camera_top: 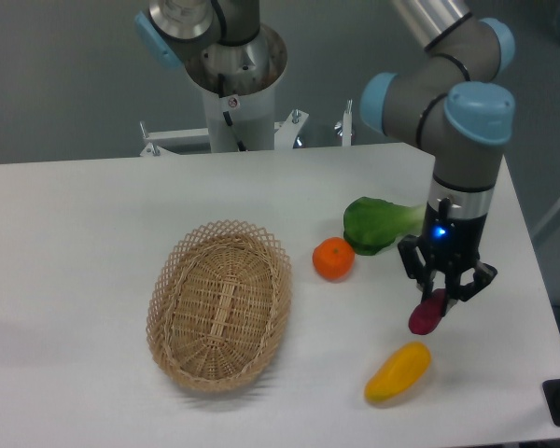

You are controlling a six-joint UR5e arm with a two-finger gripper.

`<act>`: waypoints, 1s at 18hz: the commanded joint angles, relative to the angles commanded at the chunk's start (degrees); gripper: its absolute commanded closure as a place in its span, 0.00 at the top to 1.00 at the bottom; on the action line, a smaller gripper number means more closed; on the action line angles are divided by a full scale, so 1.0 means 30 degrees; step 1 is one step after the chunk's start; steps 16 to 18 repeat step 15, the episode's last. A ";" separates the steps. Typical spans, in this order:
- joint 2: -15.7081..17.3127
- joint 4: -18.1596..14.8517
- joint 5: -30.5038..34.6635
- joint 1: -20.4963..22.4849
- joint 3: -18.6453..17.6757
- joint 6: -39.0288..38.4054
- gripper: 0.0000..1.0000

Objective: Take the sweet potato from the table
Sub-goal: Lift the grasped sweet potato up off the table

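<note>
Reading from the left, we first meet the wicker basket (220, 305) lying on the white surface (75, 243), well apart from anything we need. Further right sit the orange fruit (334, 259) and, just behind it, the green leafy vegetable (378, 225). Neither is ours to touch.

At the right we find the hand (445, 297) pointing down at a tilt, its fingers (467, 284) closed in around the upper end of the sweet potato (427, 314). The dark reddish-purple vegetable sticks out below and to the left of the fingertips, tilted. Its lower end is well clear of the surface. We judge the hand to be gripping it, with only a narrow gap between the fingers, filled by the vegetable.

Since the hold is near one end and not the middle, we judge that the smooth body could pivot or slip. We should do any further lifting straight up, slowly, keeping the grip firm, and avoid any sideways swing.

Just below lies the yellow mango-shaped item (399, 372), near the sweet potato's lower tip but apart from it; a vertical lift keeps us away from it.
</note>
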 joint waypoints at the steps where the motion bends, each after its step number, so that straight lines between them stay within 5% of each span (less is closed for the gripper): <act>1: 0.0148 -0.0001 0.0000 -0.0087 -0.0030 -0.0236 0.12; 18: 0.0764 -0.0001 -0.0615 -0.0293 0.0088 -0.1527 0.14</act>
